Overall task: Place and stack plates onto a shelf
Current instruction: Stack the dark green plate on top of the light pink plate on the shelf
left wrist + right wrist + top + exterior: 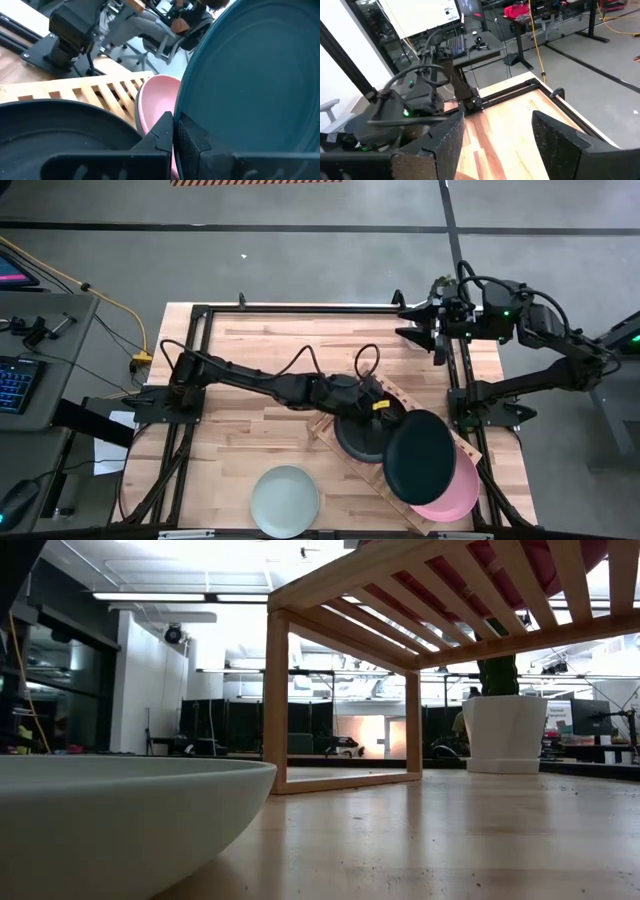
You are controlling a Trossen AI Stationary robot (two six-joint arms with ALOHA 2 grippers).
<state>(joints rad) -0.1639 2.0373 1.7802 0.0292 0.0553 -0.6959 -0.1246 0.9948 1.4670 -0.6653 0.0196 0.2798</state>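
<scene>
My left gripper [388,418] [174,135] reaches over the slatted wooden shelf [325,427] [75,92] and is shut on the dark teal plate [422,457] [250,75]. That plate hovers tilted above a pink plate [458,495] [157,102] lying on the shelf's right end. A black plate [355,440] [60,125] sits on the shelf beside them. The pale mint plate [285,500] [100,820] rests on its base on the tabletop near the front edge. My right gripper [412,320] [497,135] waits open at the table's far right corner. My left gripper pinches the dark teal plate's rim [186,112] between its two fingers, on the side facing the black plate. The fingers come from the table's left, slanting down. The plate is tilted over the pink plate; whether its far edge touches the pink plate I cannot tell.
The shelf lies diagonally across the table's middle right, and in the low view its legs [277,700] lift the slats above the tabletop. A black metal frame [300,307] borders the table. Bare wood [260,345] spreads along the far and left parts.
</scene>
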